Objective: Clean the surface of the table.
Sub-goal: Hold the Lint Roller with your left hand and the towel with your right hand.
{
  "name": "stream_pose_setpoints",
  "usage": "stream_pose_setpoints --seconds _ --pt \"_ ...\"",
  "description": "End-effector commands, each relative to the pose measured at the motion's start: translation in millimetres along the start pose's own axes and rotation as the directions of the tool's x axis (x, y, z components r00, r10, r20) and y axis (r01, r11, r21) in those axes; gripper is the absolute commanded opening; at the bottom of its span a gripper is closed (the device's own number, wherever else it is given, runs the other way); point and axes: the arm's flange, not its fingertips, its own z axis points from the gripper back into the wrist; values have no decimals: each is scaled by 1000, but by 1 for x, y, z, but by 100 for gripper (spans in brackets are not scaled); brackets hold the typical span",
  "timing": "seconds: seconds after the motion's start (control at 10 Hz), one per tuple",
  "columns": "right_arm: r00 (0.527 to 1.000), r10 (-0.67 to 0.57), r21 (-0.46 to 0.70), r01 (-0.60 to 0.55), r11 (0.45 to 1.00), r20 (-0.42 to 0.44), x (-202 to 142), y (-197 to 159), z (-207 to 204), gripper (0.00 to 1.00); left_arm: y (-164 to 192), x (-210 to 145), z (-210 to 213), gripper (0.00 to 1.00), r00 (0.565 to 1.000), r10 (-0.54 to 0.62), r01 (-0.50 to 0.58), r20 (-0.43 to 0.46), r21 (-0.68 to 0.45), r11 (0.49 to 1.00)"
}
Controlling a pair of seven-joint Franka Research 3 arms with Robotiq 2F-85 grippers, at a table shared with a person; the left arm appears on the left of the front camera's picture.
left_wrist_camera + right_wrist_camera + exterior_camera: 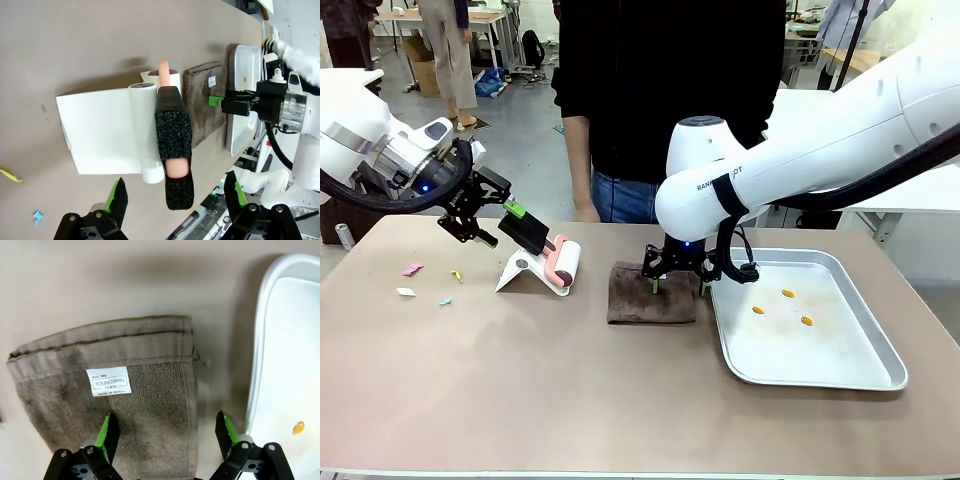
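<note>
Hovering with jaws spread, the left tool (pixel 175 199) brackets the black handle of the lint roller (pixel 563 265), which is propped on a white stand (pixel 518 272), likely for easy pickup. The right tool (pixel 166 426), likewise released, hangs over the brown towel (pixel 125 395) beside the metal tray (pixel 256 360). Paper scraps (pixel 412 269) litter the tabletop (pixel 570 400) beneath, left of the stand, with nothing blocking them.

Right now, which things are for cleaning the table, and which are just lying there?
For the job: table, lint roller, brown towel, paper scraps to clear away.
Just lying about, probably: nothing; the silver tray and orange bits in it look like part of the job too.
</note>
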Motion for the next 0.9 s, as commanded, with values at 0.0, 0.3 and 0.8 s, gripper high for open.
stream_pose_setpoints --seconds 0.0,0.3,0.8 --pt "999 -28 8 28 1000 19 1 4 -1 100 3 2 -1 100 1000 -29 29 7 -27 999" --pt "1000 -28 9 28 1000 9 1 4 -2 100 3 3 -1 100 999 -36 37 15 -27 999" --pt "1000 -20 18 20 1000 2 -1 6 -2 100 4 7 -2 8 995 -48 47 86 14 999"
